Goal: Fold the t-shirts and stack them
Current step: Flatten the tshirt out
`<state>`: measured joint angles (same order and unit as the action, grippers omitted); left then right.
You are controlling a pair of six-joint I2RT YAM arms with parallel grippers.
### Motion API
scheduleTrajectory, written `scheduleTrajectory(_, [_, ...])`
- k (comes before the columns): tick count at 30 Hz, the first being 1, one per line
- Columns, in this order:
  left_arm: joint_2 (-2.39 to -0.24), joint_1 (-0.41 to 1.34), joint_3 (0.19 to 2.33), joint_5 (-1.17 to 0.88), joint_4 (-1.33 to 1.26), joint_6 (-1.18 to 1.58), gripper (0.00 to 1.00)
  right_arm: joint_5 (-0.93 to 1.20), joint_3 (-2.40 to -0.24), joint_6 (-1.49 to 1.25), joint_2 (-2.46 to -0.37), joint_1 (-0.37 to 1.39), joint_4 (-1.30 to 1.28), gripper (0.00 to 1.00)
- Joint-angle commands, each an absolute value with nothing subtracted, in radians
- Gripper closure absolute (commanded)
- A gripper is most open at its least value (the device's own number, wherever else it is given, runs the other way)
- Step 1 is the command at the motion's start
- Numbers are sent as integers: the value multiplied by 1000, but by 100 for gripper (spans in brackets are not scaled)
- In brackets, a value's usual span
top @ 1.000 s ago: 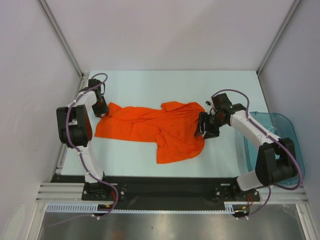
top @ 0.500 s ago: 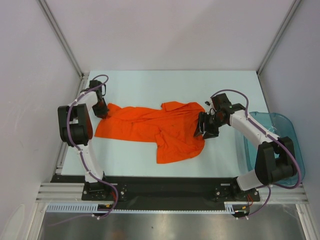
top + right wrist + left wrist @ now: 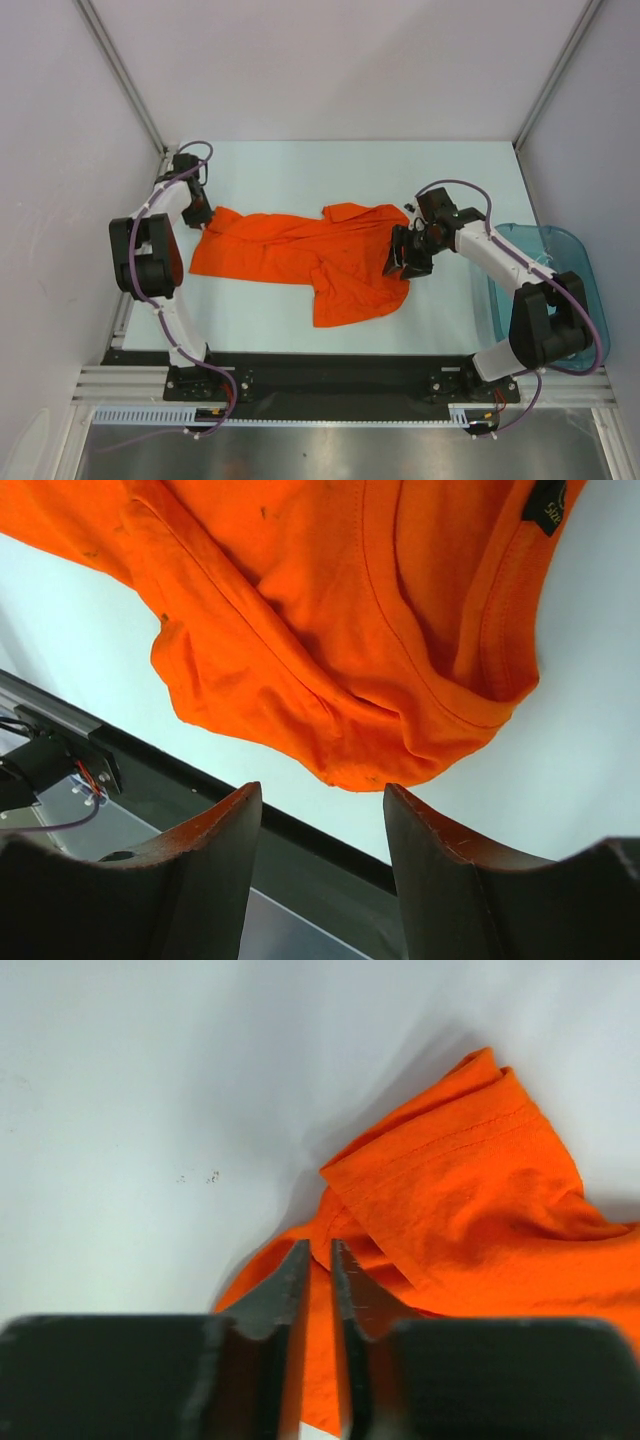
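- The pale surface (image 3: 300,170) carries everything. Its middle is taken up by the work, so we reckon there's room to spread and fold right where things lie
- The orange t-shirt (image 3: 300,255) lies rumpled across the middle of the surface. One long part runs out to the left, and a lower flap hangs toward the near edge. It isn't flat yet, so we'd say folding hasn't really begun and this is the straightening-out step
- The teal bin (image 3: 560,250) sits off at the right edge, beside the right arm and well apart from the cloth. It has no part in this bit as far as we can tell
- The right gripper (image 3: 320,790) has its fingers spread wide with nothing between them. It hangs just over the neck end of the t-shirt, and the collar (image 3: 480,630) is right below. Our guess is it's lined up there to grab the collar side
- The left gripper (image 3: 319,1250) is at the far-left tip of the t-shirt, closed nearly tight. Orange cloth shows behind the thin slit, but it isn't pinched. That end sits a bit proud of the surface with shadow under it
- A small black label (image 3: 548,505) shows inside the neck, so we can tell which end is the collar
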<state>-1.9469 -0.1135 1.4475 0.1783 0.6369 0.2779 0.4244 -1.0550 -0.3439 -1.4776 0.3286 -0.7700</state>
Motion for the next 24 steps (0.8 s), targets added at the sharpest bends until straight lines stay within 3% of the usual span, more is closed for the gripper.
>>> scheduleTrajectory(1, [-1920,-115,1456,163,621,258,77,440,-1074,-365,-1465,339,-744,42])
scheduleTrajectory(2, [-1921,-114,1459,166,623,256,63,428,-1069,-368,-1465,341,-742,42])
scheduleTrajectory(4, [-1925,-115,1463,167,624,255,55,413,-1075,-380,-1476,336,-735,41])
scheduleTrajectory(6, [-1921,-115,1466,158,624,250,54,385,-1100,-400,-1494,327,-710,41])
scheduleTrajectory(10, [-1916,-117,1489,163,604,227,25,328,-1161,-454,-1578,307,-643,39])
scheduleTrajectory(18, [-2029,-117,1601,20,581,147,22,383,-1296,-489,-1776,131,-529,33])
scheduleTrajectory(24, [-2149,-117,1701,-29,609,153,23,385,-1469,-450,-1971,120,-554,29])
